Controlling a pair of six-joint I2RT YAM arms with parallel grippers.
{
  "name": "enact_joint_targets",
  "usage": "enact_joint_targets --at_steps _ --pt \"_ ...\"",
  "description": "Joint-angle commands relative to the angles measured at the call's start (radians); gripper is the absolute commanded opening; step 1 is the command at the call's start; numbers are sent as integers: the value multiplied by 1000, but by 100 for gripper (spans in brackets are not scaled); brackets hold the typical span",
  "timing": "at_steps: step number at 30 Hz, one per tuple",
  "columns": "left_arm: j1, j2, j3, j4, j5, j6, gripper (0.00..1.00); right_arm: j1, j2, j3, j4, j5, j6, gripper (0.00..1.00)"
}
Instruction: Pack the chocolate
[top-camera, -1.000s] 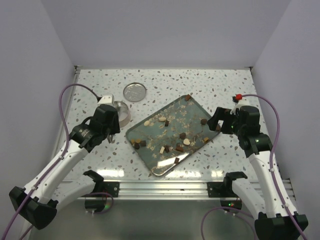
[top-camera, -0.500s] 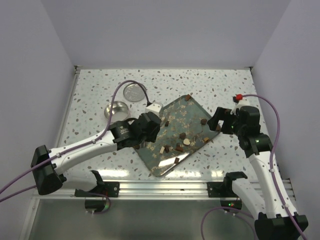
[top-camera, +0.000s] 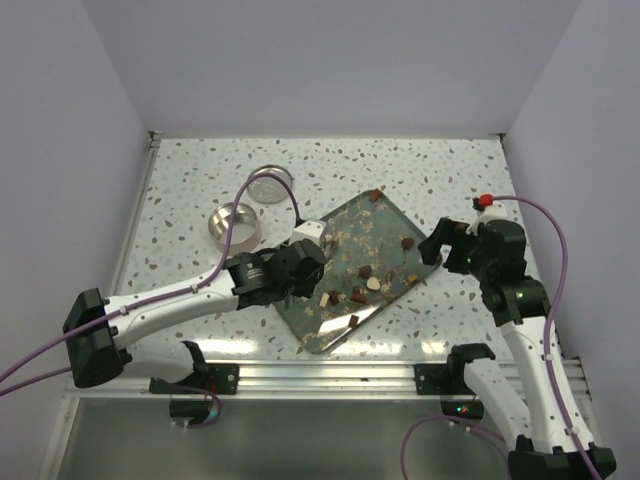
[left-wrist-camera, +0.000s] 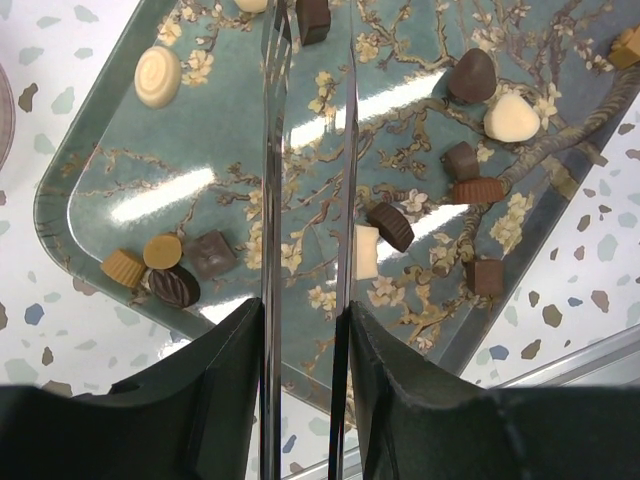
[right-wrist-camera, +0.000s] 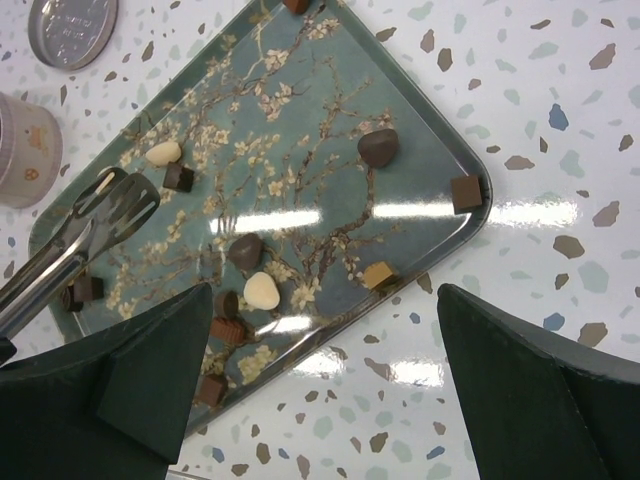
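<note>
Plain pale walls (top-camera: 330, 70), white speckled terrazzo tabletop (top-camera: 440, 170), aluminium rail (top-camera: 330, 375) along near edge

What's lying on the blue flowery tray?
Dark, tan and cream chocolates lie scattered on the tray; metal tweezers reach over it. From above, the left arm covers its left corner.

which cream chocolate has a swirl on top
The round cream chocolate, lying alone left of the tweezers in the left wrist view. The cream block and cream heart are plain-topped.
</note>
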Motion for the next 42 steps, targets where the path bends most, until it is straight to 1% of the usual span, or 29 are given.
enact_joint_targets --at_steps 1,10,14,25,29,34,36,41,42 --pt "-7 2 -12 62 -24 -23 43 4 -23 -1 -28 25 15 98" --pt "-5 92 7 118 -14 -3 43 4 -9 22 -45 30 -1 98" --pt "-1 112 8 108 -27 0 43 4 0 27 -42 28 -4 98" --pt "26 163 27 148 0 37 43 4 20 22 -25 26 -4 98" --pt "44 150 24 147 -7 46 39 6 25 25 -22 28 -4 98" --pt "62 124 18 154 -8 67 30 6 32 22 -15 26 -4 98" --pt "64 105 18 151 -14 69 28 6 35 24 -12 25 -2 98" --pt "73 26 25 131 -7 67 28 4 46 27 -2 17 -1 98" --pt "88 8 21 129 10 67 28 4 49 27 -1 16 -2 98"
